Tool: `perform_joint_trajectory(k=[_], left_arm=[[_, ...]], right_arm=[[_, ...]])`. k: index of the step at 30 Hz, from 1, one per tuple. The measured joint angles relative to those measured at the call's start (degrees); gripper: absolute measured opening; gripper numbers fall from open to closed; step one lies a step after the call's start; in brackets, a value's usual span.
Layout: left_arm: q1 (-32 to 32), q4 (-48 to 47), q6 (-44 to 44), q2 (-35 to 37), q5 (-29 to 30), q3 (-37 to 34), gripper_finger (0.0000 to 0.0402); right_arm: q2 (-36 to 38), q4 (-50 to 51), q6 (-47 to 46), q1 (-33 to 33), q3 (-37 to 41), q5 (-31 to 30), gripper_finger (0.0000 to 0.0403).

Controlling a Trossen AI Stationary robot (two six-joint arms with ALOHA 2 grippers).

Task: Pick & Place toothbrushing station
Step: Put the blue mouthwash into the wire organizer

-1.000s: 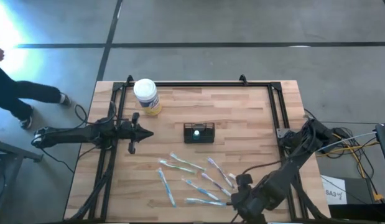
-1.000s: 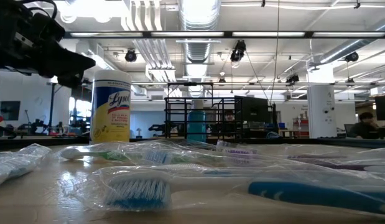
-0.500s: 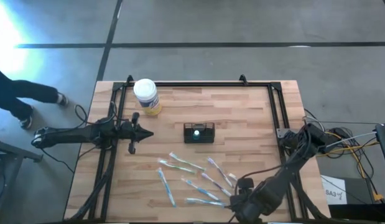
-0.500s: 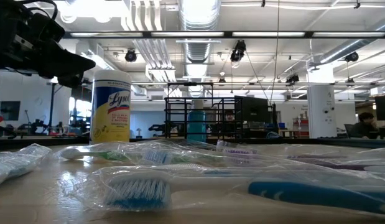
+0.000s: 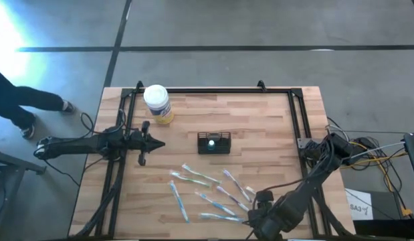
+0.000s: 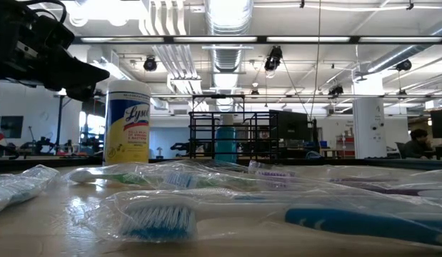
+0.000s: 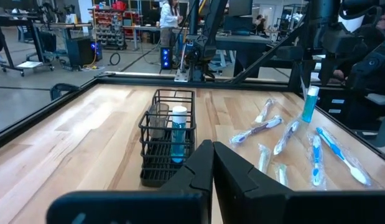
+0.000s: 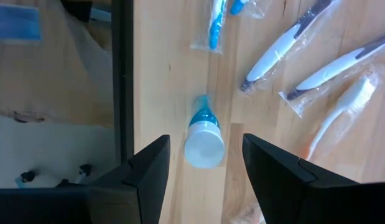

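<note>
The toothbrushing station point(image 5: 214, 142), a black wire holder, stands on its base at the table's middle. It also shows in the left wrist view point(image 7: 169, 140), with a blue tube upright in it. My left gripper point(image 5: 158, 143) is shut and empty to its left, pointing at it point(image 7: 211, 167). My right gripper point(image 8: 204, 168) is open near the table's near edge, pointing down. Its fingers stand on either side of an upright white-capped teal tube point(image 8: 203, 142) without touching it. The arm hides that tube in the high view.
Several bagged toothbrushes point(image 5: 207, 191) lie scattered on the near half of the table, some beside the teal tube point(image 8: 285, 43). A white-lidded yellow jar point(image 5: 157, 104) stands at the far left. A black frame rail point(image 8: 122, 74) runs close beside the tube.
My right arm has shifted a little downward. Nothing on the table has moved.
</note>
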State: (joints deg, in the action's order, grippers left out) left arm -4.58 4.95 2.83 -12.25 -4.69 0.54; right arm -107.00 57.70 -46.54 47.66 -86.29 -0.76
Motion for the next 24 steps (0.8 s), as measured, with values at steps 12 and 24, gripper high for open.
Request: perform_joint_trajectory(k=[12,24], left_arm=[[0.0,0.0,0.1,0.0,0.0,0.0,0.0009],[0.0,0.1,0.2,0.0,0.0,0.0,0.0017]], right_arm=[[0.0,-2.2,0.0,0.1,3.1,-0.3,0.0196],[0.0,-2.5,0.2,0.1,3.3,-0.7,0.0169]])
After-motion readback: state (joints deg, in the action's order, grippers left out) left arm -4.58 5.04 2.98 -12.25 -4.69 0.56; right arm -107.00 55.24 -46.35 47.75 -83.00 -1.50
